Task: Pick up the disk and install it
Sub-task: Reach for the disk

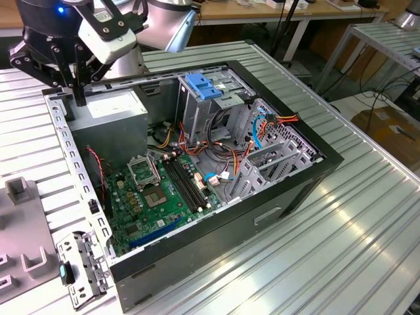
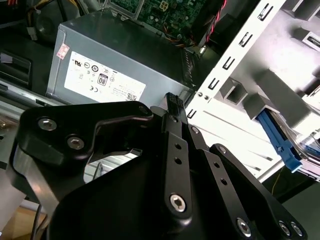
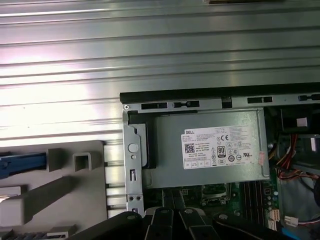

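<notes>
1 tool above grey power supply, case rim beside

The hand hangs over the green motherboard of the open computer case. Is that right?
No. The exterior view shows the hand hanging over the grey power supply box in a corner of the open computer case, not the green motherboard.

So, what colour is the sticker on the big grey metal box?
Rectangular sticker: white, black print; first wrist view.
</notes>
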Controlling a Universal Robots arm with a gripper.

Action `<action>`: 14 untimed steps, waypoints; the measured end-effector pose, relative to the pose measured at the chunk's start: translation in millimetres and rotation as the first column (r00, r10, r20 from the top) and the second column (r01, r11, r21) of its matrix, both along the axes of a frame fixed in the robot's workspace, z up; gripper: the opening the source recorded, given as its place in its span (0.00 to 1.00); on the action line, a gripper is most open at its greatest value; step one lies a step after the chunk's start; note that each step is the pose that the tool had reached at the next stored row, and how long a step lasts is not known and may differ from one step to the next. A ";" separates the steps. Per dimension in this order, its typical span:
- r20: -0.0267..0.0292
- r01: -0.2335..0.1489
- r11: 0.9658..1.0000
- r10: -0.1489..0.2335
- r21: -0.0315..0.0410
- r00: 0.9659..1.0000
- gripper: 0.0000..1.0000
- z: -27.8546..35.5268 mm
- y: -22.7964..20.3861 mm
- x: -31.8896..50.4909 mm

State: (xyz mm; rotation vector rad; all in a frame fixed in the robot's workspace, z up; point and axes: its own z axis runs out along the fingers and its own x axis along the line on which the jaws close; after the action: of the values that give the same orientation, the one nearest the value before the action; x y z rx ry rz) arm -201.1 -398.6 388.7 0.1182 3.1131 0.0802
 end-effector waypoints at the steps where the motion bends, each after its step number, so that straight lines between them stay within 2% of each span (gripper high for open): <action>1: 0.000 0.000 1.000 0.000 0.000 1.000 0.11 0.0 0.0 -1.5; 14: 0.000 0.000 1.000 0.000 0.001 1.000 0.11 -0.6 0.0 -24.6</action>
State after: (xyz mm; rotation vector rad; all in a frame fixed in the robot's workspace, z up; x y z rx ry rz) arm -225.7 -398.6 388.1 0.1183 3.1130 0.0812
